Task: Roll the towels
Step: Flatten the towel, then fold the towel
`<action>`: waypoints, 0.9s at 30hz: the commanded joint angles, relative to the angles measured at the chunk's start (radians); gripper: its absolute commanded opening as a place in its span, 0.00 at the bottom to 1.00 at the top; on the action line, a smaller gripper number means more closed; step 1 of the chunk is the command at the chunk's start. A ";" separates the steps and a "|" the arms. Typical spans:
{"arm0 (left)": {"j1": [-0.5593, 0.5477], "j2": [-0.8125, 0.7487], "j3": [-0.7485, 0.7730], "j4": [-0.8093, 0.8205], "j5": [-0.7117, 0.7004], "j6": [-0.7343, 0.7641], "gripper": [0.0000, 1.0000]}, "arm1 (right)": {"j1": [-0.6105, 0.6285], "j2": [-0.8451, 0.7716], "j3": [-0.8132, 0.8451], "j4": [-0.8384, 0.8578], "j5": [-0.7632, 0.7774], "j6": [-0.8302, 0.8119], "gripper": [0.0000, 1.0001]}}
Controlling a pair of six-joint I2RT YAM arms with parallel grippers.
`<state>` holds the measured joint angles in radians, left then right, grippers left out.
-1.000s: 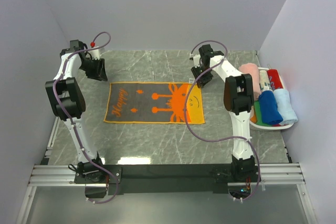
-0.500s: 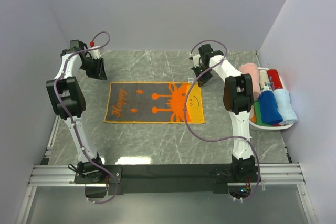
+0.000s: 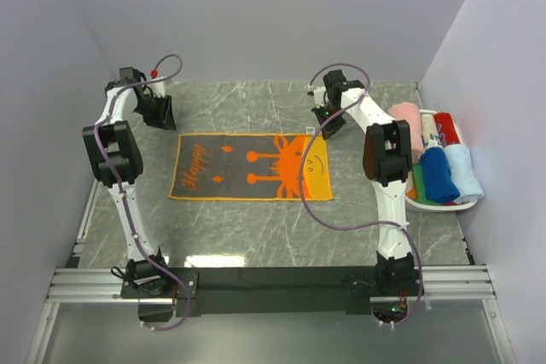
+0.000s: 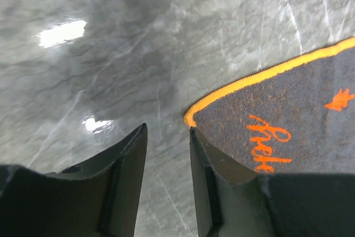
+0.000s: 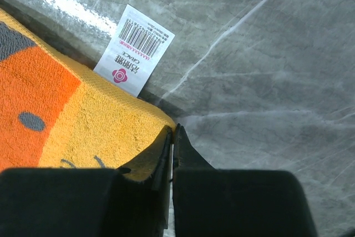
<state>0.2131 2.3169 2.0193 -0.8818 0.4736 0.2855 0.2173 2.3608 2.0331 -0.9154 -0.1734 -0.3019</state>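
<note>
The grey-and-orange "Happy" towel [image 3: 247, 166] lies spread flat on the grey marble table. My left gripper [image 3: 159, 117] is open just beyond the towel's far-left corner. In the left wrist view [image 4: 166, 129] its jaws straddle bare table, and the towel's corner [image 4: 288, 109] lies beside the right finger. My right gripper [image 3: 328, 125] is at the far-right corner. In the right wrist view [image 5: 173, 127] its jaws are pressed together on the yellow corner edge [image 5: 66, 109], which is slightly raised. A white barcode tag [image 5: 133, 48] sticks out from that edge.
A white oval basket [image 3: 444, 206] stands at the right wall. It holds rolled towels: pink [image 3: 405, 117], red [image 3: 444, 121], blue [image 3: 437, 175], pale blue [image 3: 463, 170] and green [image 3: 420, 183]. Walls close in on the left, back and right.
My left arm has shifted slightly back and to the right, its gripper staying near the far-left corner. The right arm and the towel have not moved.
</note>
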 commanded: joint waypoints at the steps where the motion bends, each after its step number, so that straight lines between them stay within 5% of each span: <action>1: -0.026 0.015 0.015 -0.022 0.007 0.037 0.43 | -0.009 -0.031 0.050 -0.017 0.012 0.000 0.00; 20: -0.080 0.047 -0.056 -0.011 -0.066 0.078 0.43 | -0.013 -0.024 0.058 -0.027 0.025 0.015 0.00; 27: -0.084 0.029 -0.074 0.029 -0.095 0.078 0.35 | -0.012 -0.025 0.053 -0.022 0.025 0.020 0.00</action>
<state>0.1345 2.3440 1.9614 -0.8768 0.4206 0.3317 0.2150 2.3608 2.0483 -0.9295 -0.1585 -0.2893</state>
